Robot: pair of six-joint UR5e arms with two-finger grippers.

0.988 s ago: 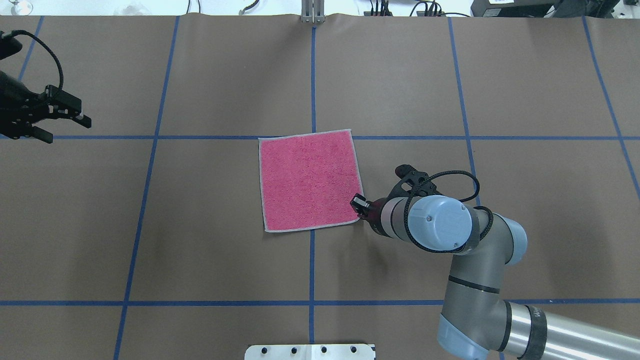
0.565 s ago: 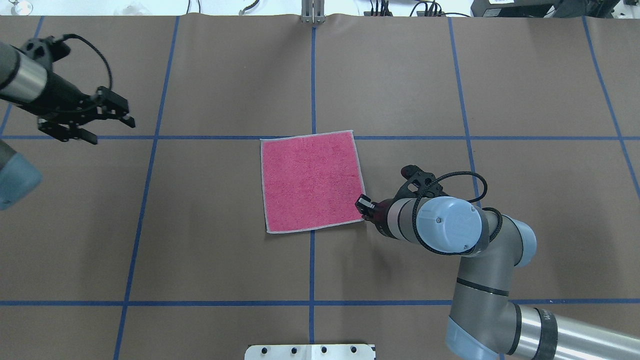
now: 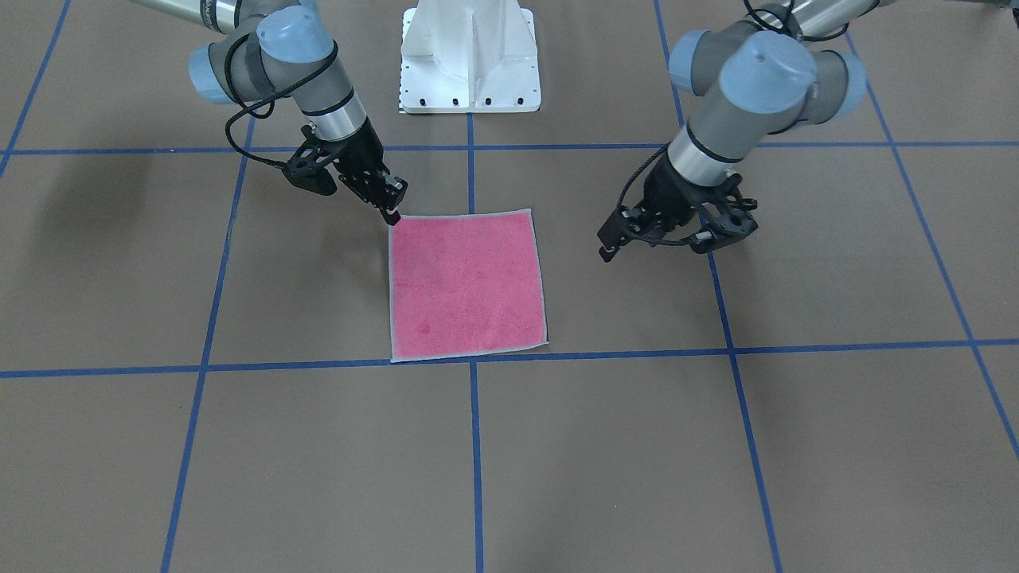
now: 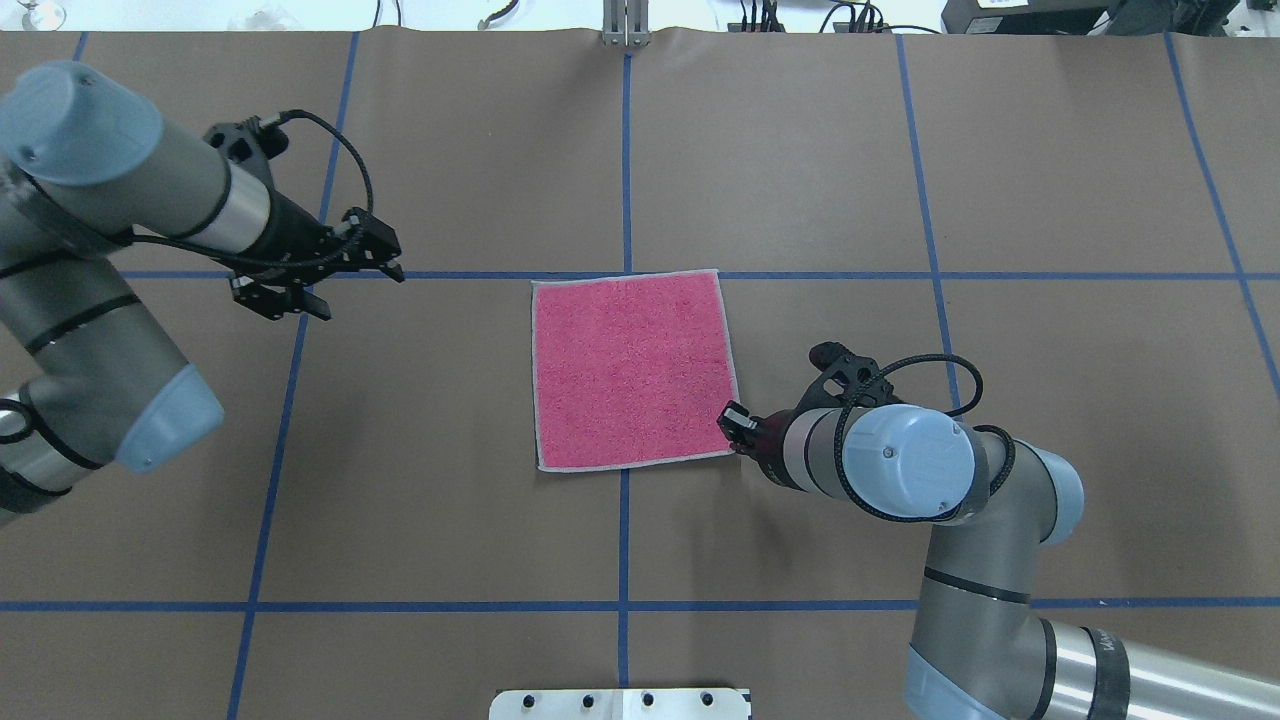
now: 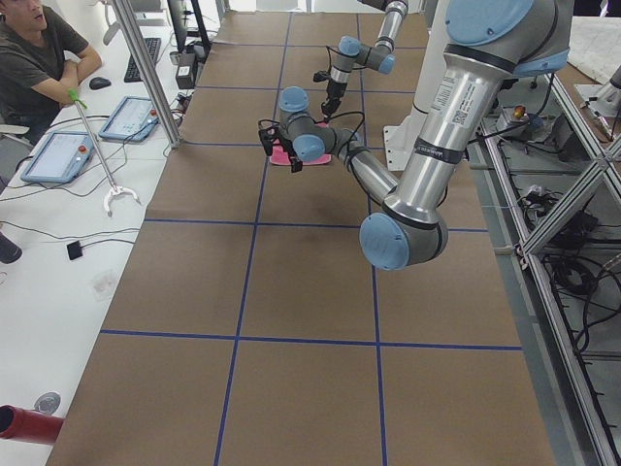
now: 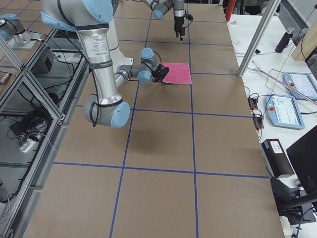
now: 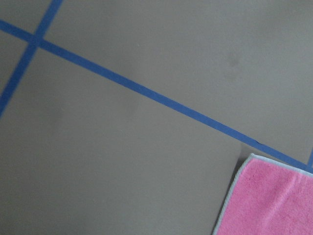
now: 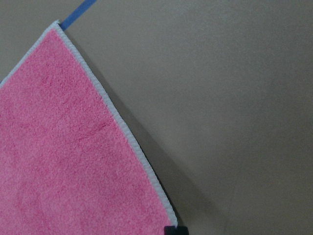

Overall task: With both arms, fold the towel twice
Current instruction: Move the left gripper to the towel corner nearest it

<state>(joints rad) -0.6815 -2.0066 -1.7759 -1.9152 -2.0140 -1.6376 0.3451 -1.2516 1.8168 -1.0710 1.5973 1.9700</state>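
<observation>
We judge the towel (image 4: pixel 630 370) light, limp terry, best pinched at its hemmed corners; right tool (image 4: pixel 735 420) grips one corner, left tool (image 4: pixel 360 296) gapes wide, well apart

Overhead and opposing front view, two far end views, wrist close-ups sharing towel (image 8: pixel 68 156)

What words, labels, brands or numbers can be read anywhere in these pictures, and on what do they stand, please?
Nothing can be read with certainty.
Dark lettering on the silver tube of the left arm: too small to read.
Dark lettering on the tube of the right arm: blurred.
The towel shows no label or print.
</observation>
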